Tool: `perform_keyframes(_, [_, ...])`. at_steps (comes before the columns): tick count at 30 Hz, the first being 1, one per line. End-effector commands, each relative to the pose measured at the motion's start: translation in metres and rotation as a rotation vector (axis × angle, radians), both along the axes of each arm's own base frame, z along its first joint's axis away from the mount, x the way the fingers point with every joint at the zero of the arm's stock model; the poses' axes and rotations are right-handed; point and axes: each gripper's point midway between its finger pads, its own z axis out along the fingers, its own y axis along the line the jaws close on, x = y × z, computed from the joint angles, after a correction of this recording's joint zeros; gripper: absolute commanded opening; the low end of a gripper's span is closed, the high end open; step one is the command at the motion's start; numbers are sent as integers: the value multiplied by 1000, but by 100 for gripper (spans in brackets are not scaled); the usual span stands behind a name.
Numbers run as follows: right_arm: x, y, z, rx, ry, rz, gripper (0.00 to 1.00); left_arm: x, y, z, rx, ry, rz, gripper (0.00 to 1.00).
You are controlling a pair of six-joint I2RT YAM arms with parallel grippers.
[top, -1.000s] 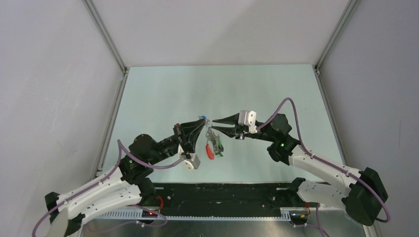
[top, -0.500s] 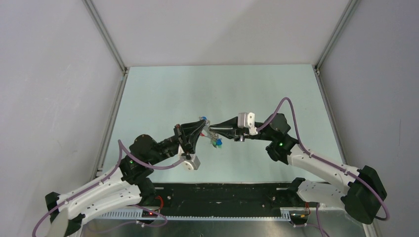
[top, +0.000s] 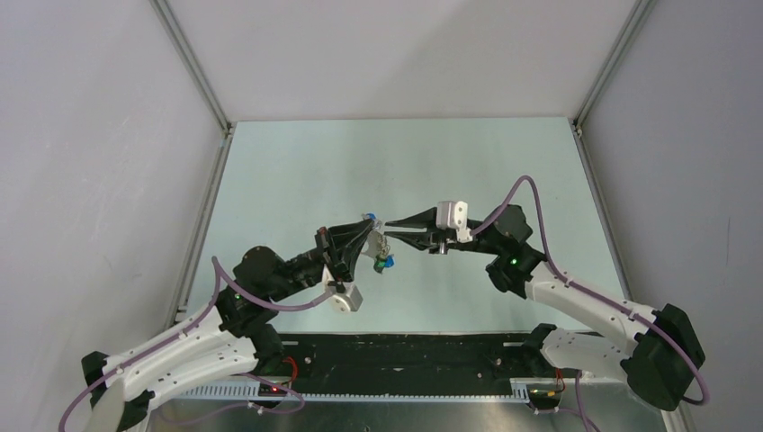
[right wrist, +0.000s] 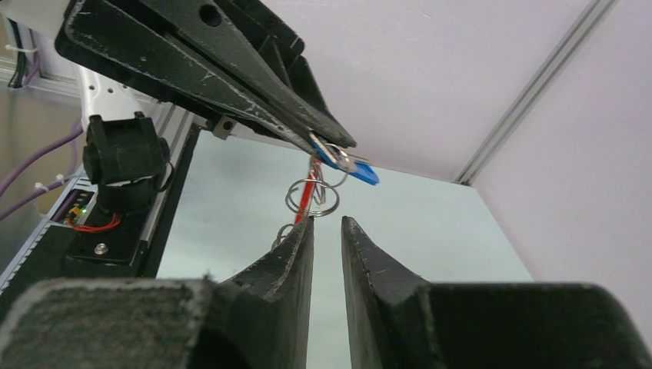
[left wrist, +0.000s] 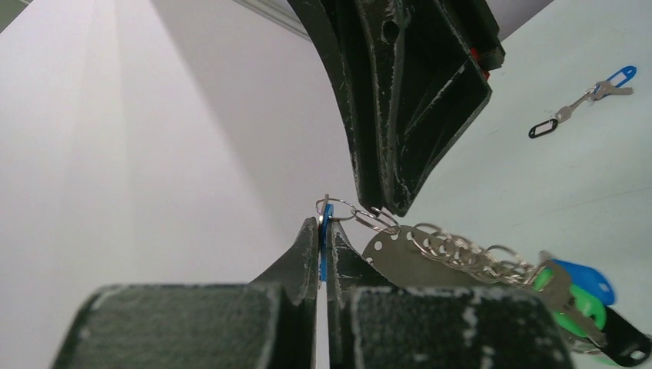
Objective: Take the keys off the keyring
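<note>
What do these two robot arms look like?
The left arm and right arm are white low down and black further out, each with a purple cable looped alongside and a small green light. The left end effector and right end effector are pairs of long, tapered black fingers, scuffed whitish at the edges, each with a white block behind.

We see a thin, shiny metal keyring (left wrist: 357, 214), keys (left wrist: 584, 283) capped in glossy blue and green plastic, left end effector (left wrist: 323, 228) matt black, scuffed plastic, surface (left wrist: 538, 184) smooth and matt.
</note>
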Motion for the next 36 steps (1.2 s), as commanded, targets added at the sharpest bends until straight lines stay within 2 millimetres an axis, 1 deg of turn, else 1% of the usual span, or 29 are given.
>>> perform_keyframes(1, [-1, -10, 44, 88, -65, -11, 24, -9, 3, 27, -84, -55, -31, 0])
perform_keyframes(9, [1, -7, 52, 89, -71, 3, 25, -11, 4, 27, -84, -61, -41, 0])
perform_keyframes(17, [-3, 4, 45, 67, -55, 44, 26, -12, 6, 29, -90, -69, -39, 0])
perform_keyframes(22, [-5, 5, 44, 63, -50, 52, 27, -13, 7, 30, -93, -72, -40, 0])
perform_keyframes(26, [-8, 6, 44, 66, -49, 62, 29, -13, 7, 31, -94, -74, -38, 0])
perform_keyframes(31, [-10, 6, 45, 70, -43, 71, 35, -13, 7, 30, -92, -74, -38, 0])
perform_keyframes(36, [-9, 5, 48, 76, -46, 60, 35, -13, 6, 30, -91, -74, -40, 0])
